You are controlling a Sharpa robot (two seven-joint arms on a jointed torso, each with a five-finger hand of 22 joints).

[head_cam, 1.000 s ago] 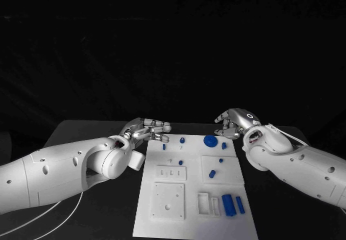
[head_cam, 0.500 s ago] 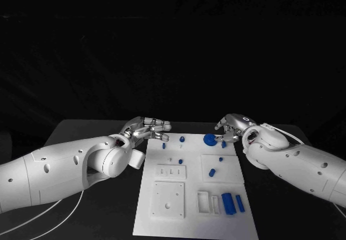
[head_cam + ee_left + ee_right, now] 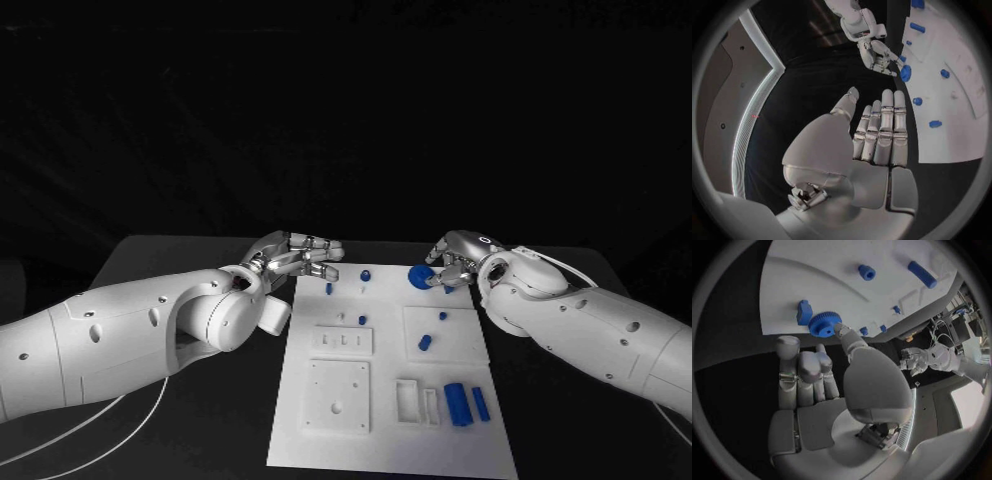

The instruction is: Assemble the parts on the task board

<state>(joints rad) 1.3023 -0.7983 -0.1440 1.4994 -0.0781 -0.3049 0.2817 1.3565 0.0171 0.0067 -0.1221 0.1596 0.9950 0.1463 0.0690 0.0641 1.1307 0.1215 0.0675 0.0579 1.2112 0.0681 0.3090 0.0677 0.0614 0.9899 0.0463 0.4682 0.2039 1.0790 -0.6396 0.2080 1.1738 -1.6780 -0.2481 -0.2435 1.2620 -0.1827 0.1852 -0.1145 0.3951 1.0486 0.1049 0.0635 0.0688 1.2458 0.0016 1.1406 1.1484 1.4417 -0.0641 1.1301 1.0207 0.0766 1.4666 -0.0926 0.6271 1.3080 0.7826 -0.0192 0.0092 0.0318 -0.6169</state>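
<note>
The white task board [image 3: 389,440] lies lengthwise in the middle of the table. A blue gear [image 3: 420,277] stands near its far edge, also seen in the right wrist view [image 3: 824,324] and the left wrist view [image 3: 906,73]. My right hand [image 3: 456,258] is right beside the gear. Its thumb tip touches the gear's rim, while the other fingers [image 3: 806,365] stay bent short of it. My left hand [image 3: 297,257] hovers at the board's far left corner, fingers straight and close together [image 3: 881,127], holding nothing. Small blue pegs [image 3: 329,291] [image 3: 362,281] stand between the two hands.
More blue pegs [image 3: 424,344] [image 3: 362,321] sit mid-board, and another small blue piece [image 3: 804,311] stands close by the gear. Two long blue pieces [image 3: 457,405] [image 3: 479,405] lie by white blocks [image 3: 408,402] at the near right. Bare black table [image 3: 173,265] flanks the board.
My right hand has come down and in toward the blue gear, so its thumb now meets the rim. The left hand has hardly moved.
</note>
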